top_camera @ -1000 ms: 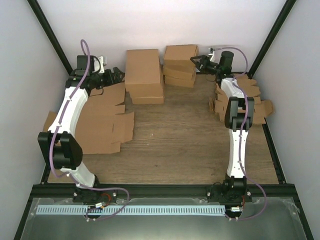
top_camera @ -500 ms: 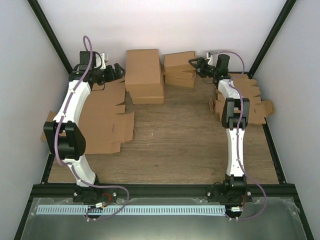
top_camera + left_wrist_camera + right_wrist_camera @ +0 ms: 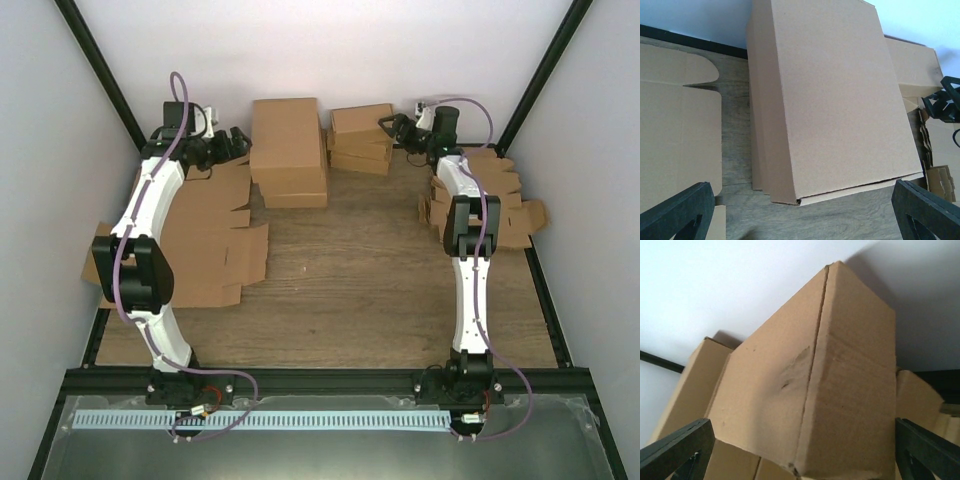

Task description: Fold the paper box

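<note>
The paper box [image 3: 360,118], small, brown and folded shut, lies on top of a stack of like boxes at the back of the table. In the right wrist view it [image 3: 830,380] fills the space just ahead of my right gripper [image 3: 800,455], whose jaws are wide open on either side of it. From above, my right gripper [image 3: 388,128] is at the box's right end. My left gripper [image 3: 238,143] is open and empty, left of a stack of big folded boxes [image 3: 288,150]. That stack fills the left wrist view [image 3: 835,95] ahead of the left gripper [image 3: 800,215].
Large flat cardboard sheets [image 3: 205,235] cover the left of the table under the left arm. A pile of small die-cut pieces [image 3: 485,200] lies at the right by the right arm. The cage's black posts and white walls close in the back corners.
The top small box has come down from a raised position onto its stack. The right gripper has shifted slightly down with it. The left arm has swung its gripper a little toward the big boxes.
</note>
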You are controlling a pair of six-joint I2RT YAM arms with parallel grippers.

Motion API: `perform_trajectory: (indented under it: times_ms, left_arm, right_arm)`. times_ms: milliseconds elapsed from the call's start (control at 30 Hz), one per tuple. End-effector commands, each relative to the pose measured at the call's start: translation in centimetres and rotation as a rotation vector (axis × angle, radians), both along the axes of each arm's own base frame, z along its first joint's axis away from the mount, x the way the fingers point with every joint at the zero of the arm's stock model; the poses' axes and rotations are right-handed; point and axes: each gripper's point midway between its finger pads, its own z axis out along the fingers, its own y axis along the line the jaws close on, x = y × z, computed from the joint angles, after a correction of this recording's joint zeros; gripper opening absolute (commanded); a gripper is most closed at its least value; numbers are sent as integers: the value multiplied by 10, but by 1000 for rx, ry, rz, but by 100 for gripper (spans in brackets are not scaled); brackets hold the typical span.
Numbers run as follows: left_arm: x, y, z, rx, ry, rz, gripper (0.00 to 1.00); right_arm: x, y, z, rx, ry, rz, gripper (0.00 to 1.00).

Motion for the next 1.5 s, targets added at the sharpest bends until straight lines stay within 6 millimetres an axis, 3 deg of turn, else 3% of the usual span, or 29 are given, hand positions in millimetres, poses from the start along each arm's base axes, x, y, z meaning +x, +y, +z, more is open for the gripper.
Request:
perform_trajectory:
  times_ms: [0, 367, 567, 733, 867, 1000, 1233, 1367, 1467]
  left_arm:
    - [7, 1, 6, -9, -12, -1, 100]
    - [6, 2, 5, 2, -6, -4, 100]
    - [6, 1, 4, 20, -2, -27, 100]
    - [14, -3, -5, 19, 15, -58, 100]
    - [27, -8, -13, 5, 27, -92, 96]
    - [40, -12, -18, -9, 29, -111, 87]
    - [55, -23, -19, -73, 9, -143, 84]
    - [62, -24, -30, -89, 37, -143, 76]
    - [66, -28, -37, -116, 48, -151, 72]
  right_arm:
    - [2, -1, 51, -129, -152, -36, 100]
    - [5, 4, 75, -238, -275, -77, 100]
    - [-12, 0, 112, -353, -392, -73, 100]
    - [-20, -7, 119, -413, -388, -97, 100]
    - [-38, 7, 119, -461, -407, -37, 98]
    - [-57, 26, 111, -485, -416, 23, 79]
    - [-70, 55, 82, -451, -379, 105, 23]
    - [-67, 68, 64, -445, -376, 127, 2]
    - [-60, 73, 57, -428, -375, 133, 1]
